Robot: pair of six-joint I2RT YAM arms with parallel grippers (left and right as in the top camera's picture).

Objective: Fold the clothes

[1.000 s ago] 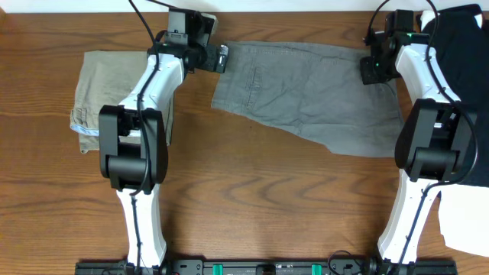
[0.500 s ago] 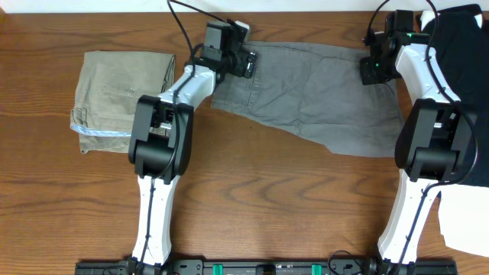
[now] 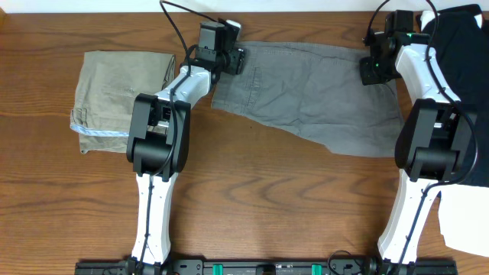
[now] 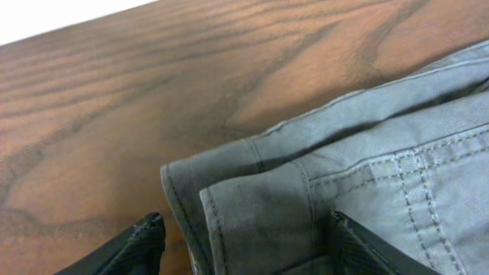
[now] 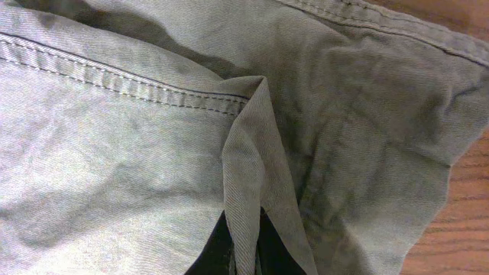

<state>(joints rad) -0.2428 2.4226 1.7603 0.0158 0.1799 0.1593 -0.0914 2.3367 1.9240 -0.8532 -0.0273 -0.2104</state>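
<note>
Shifted left pincer [image 4: 248, 229] onto far-left corner of grey shorts [image 3: 306, 84], narrowing but not yet gripping, with right pincer [image 5: 241, 244] pinched shut on far-right corner; two-corner lift likely next.

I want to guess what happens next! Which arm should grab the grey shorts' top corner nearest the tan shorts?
Left. The left gripper straddles that corner of the grey shorts, open, so it likely only needs to close. The right gripper is shut on the shorts' far end.
</note>
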